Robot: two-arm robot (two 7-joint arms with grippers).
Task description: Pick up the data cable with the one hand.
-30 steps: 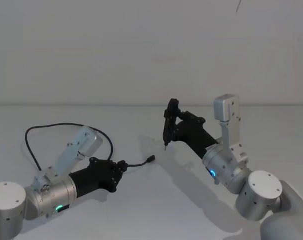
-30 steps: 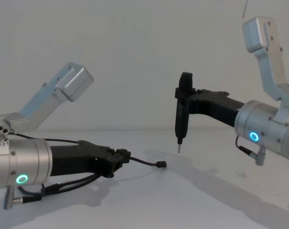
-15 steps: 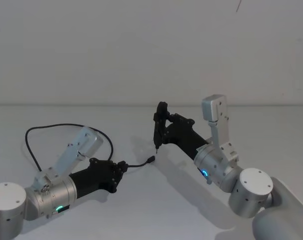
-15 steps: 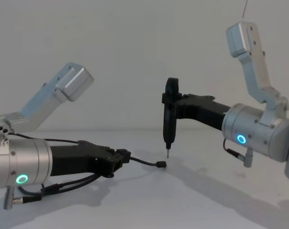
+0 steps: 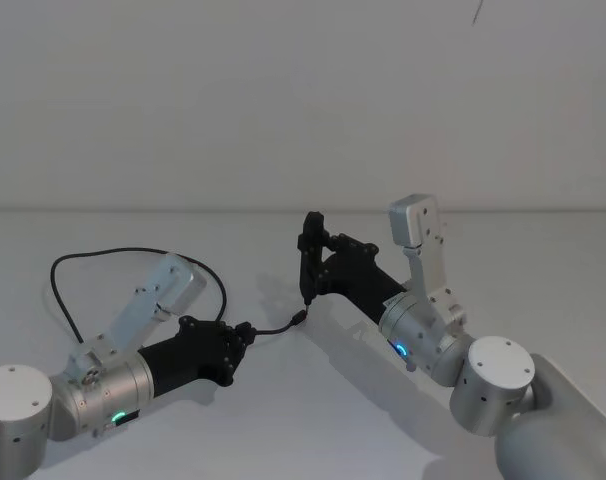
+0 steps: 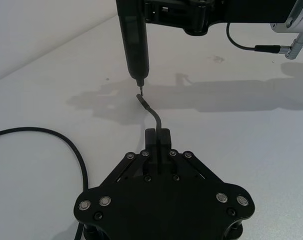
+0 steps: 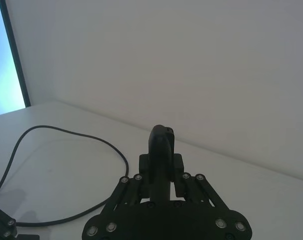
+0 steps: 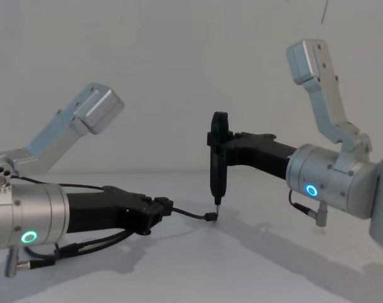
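Item one: the data cable (image 5: 133, 253), a long thin black flexible cord, lies on the white matte table (image 5: 313, 420) at the left of the head view, looping from the far left round to a short raised free end with a small dark plug (image 5: 297, 320) near centre frame.

Item two: the left gripper (image 5: 245, 332), black and two-fingered on a silver wrist with a green ring, sits low in the lower left of the head view; in the left wrist view we see its fingers closed narrowly on the cord just behind the plug end.

Item three: the right gripper (image 8: 217, 151), black on a silver wrist with a blue ring, enters from the right of the chest view clamped on a slim black pen-shaped tool (image 8: 216, 165), held upright with its tip directly above the plug, perhaps touching it.

Handling note: we judge the grasp made and the lift done. We would hold the left gripper steady, keeping the pinch firm so the thin cord cannot slip, and steer clear of the tool tip
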